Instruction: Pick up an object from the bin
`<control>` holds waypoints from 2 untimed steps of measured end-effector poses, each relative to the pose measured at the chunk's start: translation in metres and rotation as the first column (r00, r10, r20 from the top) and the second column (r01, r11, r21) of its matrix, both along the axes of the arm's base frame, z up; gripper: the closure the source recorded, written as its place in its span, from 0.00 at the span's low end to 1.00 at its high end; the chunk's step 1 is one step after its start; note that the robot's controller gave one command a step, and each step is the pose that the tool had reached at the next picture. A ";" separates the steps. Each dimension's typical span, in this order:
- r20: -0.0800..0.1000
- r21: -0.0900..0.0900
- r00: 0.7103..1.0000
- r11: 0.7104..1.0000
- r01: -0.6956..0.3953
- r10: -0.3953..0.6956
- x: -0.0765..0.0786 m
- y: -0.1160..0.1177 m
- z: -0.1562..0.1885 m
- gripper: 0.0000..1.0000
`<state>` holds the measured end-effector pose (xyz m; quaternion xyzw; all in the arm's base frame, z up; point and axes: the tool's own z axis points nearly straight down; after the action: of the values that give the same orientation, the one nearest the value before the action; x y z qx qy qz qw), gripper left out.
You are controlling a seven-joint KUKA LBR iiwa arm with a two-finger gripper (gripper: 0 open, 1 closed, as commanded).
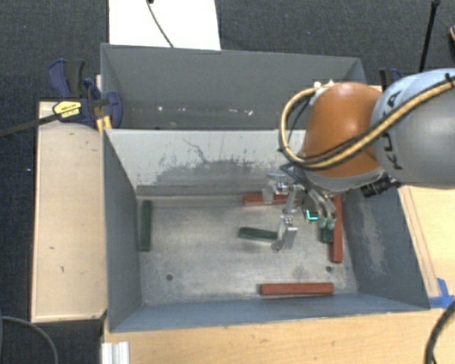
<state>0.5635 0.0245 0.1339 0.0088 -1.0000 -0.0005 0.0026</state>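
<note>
Gripper [286, 236] hangs low over the middle of the grey bin [205, 165], its tip at the right end of a short dark green bar [255, 234] lying flat on the floor; whether it is clenched or released is not clear. A small red-brown block [252, 199] lies by the back wall, a thin red-brown bar [337, 241] just right of the gripper, a long red-brown bar [296, 288] along the front wall, and a second dark green bar [145, 226] against the left wall

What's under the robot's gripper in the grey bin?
A short dark green stick lies on the grey metal bin's floor, its right end reaching under the gripper. The gripper covers that end, so whether they touch cannot be seen.
</note>
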 end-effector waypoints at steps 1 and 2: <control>0.007 -0.001 0.998 0.998 -0.063 0.063 0.018 -0.016 -0.066 0.00; 0.013 0.000 0.998 0.998 -0.062 0.062 0.020 -0.015 -0.062 1.00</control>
<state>0.5833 0.0096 0.0723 0.0397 -0.9992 -0.0003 -0.0041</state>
